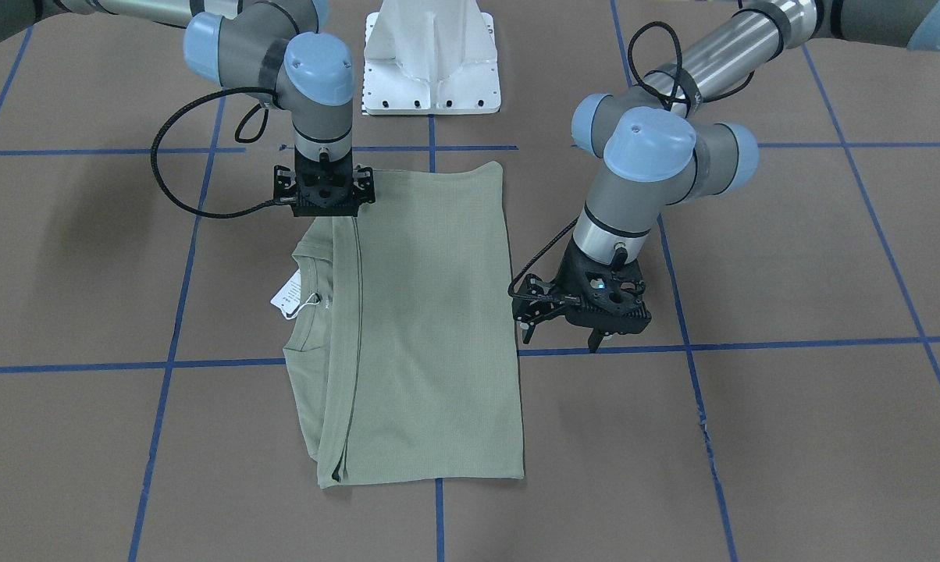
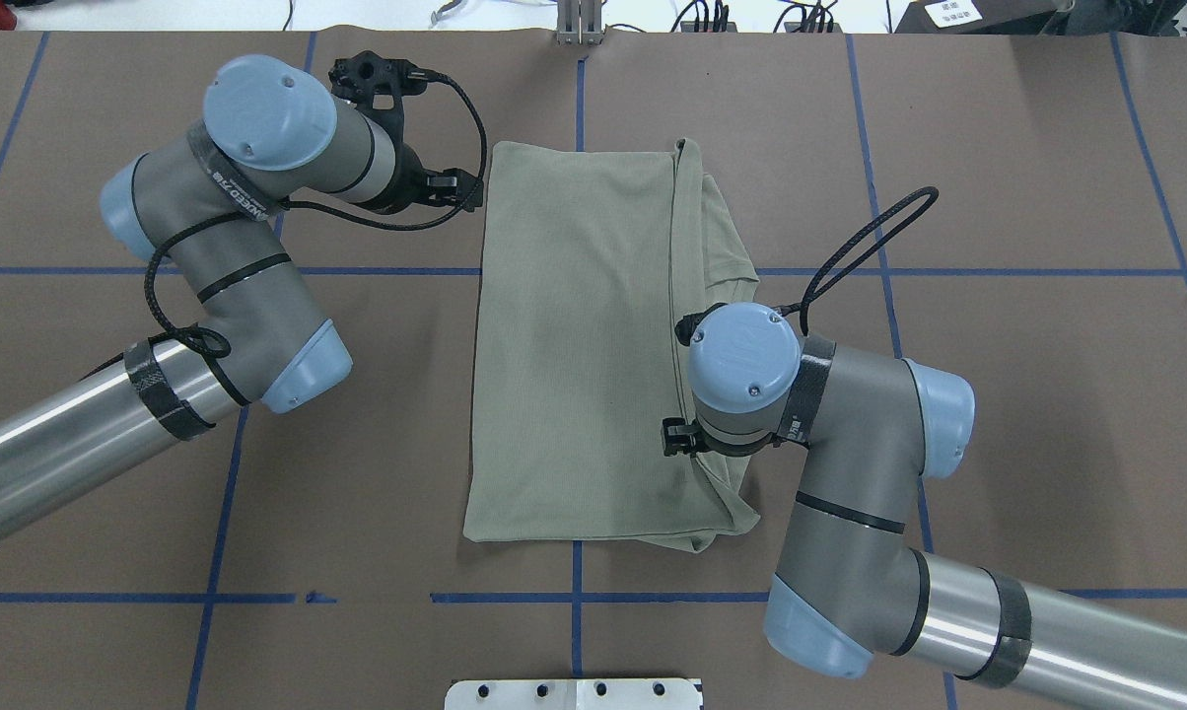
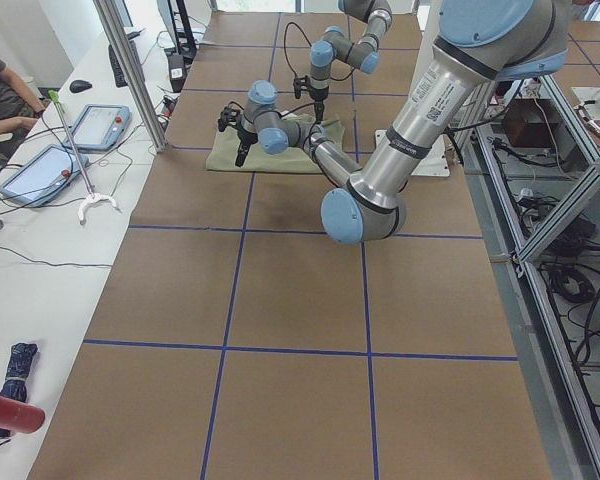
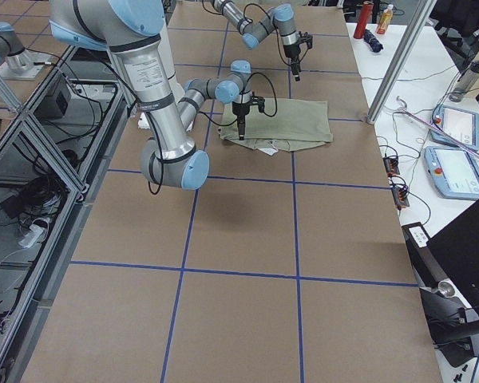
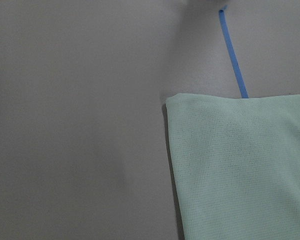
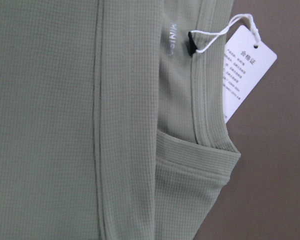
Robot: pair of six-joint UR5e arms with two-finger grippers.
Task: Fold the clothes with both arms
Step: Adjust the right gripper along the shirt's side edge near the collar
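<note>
Shirt (image 6: 50, 125) fills the right wrist view. It lies folded into a long rectangle on the table (image 1: 790, 437), with its collar and tag (image 6: 245, 75) showing along one side. Right gripper (image 1: 325, 195) stands over the corner nearest the robot; I cannot tell whether its jaws are open or closed. Left gripper (image 1: 561, 341) hangs beside the opposite long edge, jaws wide and holding nothing.

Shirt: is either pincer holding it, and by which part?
Left pincer holds nothing, open beside the shirt. Right pincer sits over its folded edge; grip cannot be told.
</note>
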